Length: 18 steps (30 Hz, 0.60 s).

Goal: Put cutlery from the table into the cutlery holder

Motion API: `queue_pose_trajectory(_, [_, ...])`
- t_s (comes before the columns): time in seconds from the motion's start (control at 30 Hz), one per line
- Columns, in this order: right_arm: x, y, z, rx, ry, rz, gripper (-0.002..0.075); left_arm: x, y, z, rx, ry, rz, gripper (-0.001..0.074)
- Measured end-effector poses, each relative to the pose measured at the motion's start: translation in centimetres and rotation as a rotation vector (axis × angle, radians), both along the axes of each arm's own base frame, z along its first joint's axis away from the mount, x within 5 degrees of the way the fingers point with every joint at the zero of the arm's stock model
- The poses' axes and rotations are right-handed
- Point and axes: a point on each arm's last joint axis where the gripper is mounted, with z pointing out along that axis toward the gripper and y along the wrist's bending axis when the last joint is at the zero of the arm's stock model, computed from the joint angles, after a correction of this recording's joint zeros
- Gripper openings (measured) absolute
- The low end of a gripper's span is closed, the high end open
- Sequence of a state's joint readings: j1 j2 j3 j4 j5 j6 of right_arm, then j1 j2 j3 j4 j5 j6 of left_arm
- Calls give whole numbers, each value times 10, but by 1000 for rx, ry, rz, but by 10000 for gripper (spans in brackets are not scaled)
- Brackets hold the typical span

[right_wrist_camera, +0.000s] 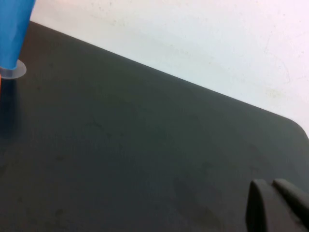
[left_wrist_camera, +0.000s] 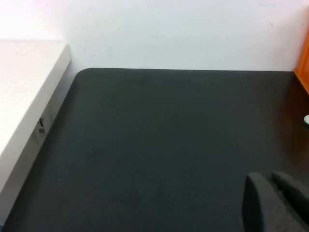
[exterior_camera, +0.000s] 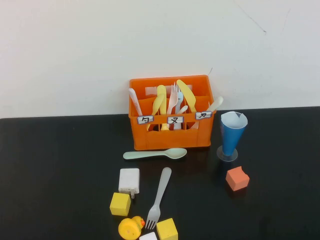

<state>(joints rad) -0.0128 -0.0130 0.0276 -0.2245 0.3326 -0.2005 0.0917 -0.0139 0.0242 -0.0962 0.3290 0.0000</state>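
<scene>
The mint-green spoon (exterior_camera: 155,154) lies flat on the black table (exterior_camera: 60,165), just in front of the orange cutlery holder (exterior_camera: 170,137). The grey fork (exterior_camera: 159,197) lies nearer me, tines toward the front edge. The holder stands upright with yellow and white utensils in it. Neither gripper shows in the high view. In the left wrist view my left gripper (left_wrist_camera: 268,176) hangs over bare table, fingers together and empty, well left of the holder's edge (left_wrist_camera: 304,72). In the right wrist view my right gripper (right_wrist_camera: 268,182) is likewise shut and empty over bare table.
A blue paper cone cup (exterior_camera: 231,132) stands right of the holder and also shows in the right wrist view (right_wrist_camera: 12,34). An orange cube (exterior_camera: 237,178), a white block (exterior_camera: 129,180), two yellow cubes (exterior_camera: 120,204) and a yellow duck (exterior_camera: 131,227) lie around the fork.
</scene>
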Motion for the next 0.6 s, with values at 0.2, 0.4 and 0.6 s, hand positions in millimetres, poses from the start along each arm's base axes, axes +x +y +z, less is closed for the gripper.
queue_pose_trajectory(0.2, [0,2,0,54,-1,4,-3,0,0,0,0,0,0,-1])
queue_pose_trajectory(0.4, [0,4,-1,131,-2,8,-3,0,0,0,0,0,0,-1])
queue_pose_trajectory(0.6, [0,6,-1,162,-2,10,-3,0,0,0,0,0,0,-1])
